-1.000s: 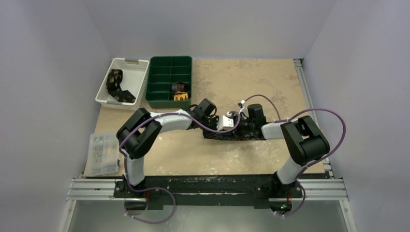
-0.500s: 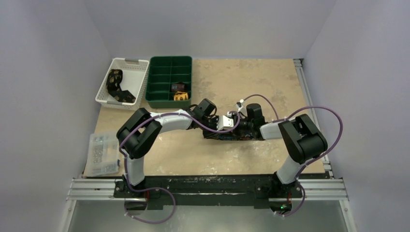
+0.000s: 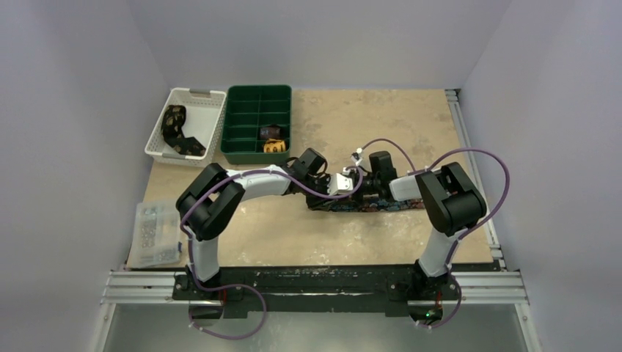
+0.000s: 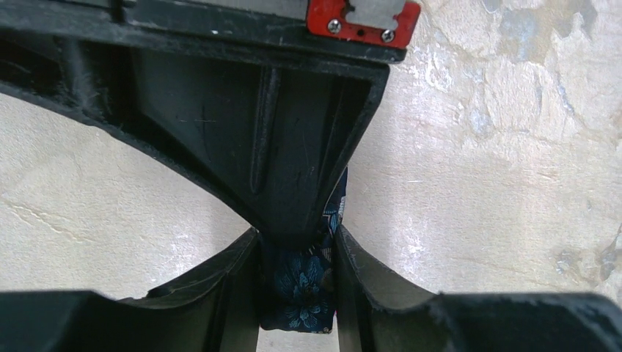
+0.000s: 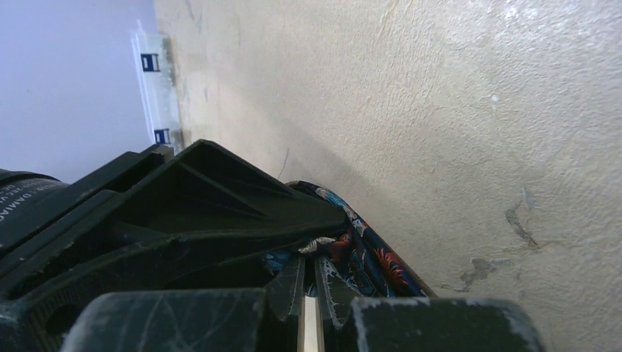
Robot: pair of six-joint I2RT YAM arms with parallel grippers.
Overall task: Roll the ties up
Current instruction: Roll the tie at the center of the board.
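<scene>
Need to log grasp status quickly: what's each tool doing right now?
Left tool: closed on the navy tie.
Right tool: closed, apparently pinching the same tie's edge.

Beige, mottled table (image 3: 367,117) enclosed on three sides by plain pale lilac-grey walls: back wall (image 3: 315,37), left wall (image 3: 66,110) and right wall (image 3: 565,110). An aluminium near rail (image 3: 139,287) runs along the table's front edge and a side rail (image 3: 462,128) along its right edge; a dull grey surface (image 3: 330,334) lies below the front. Lighting is soft and even, with only faint shadows
</scene>
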